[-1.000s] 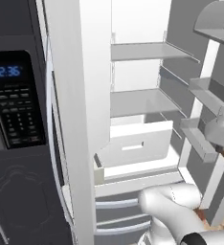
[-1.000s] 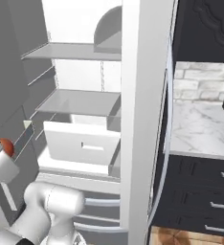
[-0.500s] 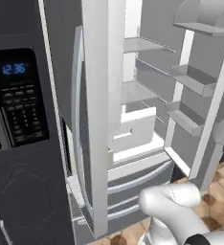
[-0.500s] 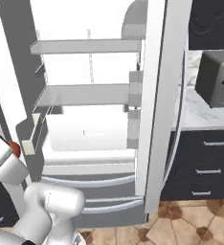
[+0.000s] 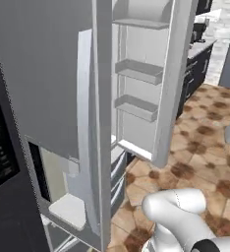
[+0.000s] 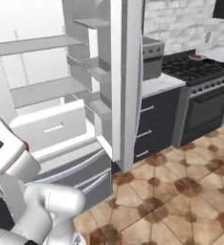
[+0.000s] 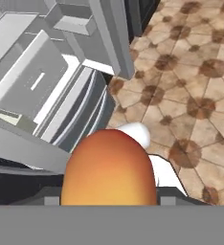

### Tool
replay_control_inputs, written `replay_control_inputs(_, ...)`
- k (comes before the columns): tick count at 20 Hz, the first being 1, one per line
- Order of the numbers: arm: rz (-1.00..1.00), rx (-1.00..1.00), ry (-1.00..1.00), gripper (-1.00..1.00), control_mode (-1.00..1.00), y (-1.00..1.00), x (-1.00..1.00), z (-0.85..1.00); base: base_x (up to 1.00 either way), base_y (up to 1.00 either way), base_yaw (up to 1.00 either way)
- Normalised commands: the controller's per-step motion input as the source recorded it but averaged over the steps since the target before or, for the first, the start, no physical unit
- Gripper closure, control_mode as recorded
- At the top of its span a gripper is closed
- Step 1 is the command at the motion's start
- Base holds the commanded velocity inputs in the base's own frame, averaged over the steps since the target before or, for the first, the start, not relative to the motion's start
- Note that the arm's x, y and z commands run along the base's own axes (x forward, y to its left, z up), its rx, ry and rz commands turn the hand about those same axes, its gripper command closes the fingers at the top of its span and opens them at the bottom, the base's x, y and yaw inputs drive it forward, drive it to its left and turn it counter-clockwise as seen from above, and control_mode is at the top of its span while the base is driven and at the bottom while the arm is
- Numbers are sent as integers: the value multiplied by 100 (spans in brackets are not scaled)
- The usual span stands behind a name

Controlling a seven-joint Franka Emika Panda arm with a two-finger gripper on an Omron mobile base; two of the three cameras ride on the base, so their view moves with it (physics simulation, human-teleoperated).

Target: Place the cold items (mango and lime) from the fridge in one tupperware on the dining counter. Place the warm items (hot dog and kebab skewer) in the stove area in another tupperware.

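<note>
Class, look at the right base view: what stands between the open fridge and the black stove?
In the right base view, a dark cabinet with a pale countertop stands between the fridge and the stove. A grey boxy appliance sits on that countertop.

- Fridge (image 6: pixel 47 91), doors open, pale shelves, at 10 o'clock.
- Brown tiled floor (image 6: pixel 181 191).
- Black stove (image 6: pixel 202 91) at 2 o'clock.
- Dark cabinets (image 6: pixel 157 122).

In the hand view the jaws show on both sides of the mango (image 7: pixel 109 167), holding it between them, and the grey gripper body hides the fruit's lower part. The oven (image 6: pixel 207 103) runs off the right base view's edge.
</note>
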Motion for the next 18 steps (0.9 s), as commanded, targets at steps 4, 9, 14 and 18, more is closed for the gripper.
replay_control_inputs(4, 0, 0, 0, 100, 100, 0, 0, 0, -53, 60, -92)
replay_control_inputs(9, 0, 0, 0, 100, 100, 0, 0, 0, -83, 17, -70)
replay_control_inputs(14, 0, 0, 0, 100, 100, 0, 0, 0, -99, -27, -55)
replay_control_inputs(18, 0, 0, 0, 100, 100, 0, 0, 0, -73, -95, -36)
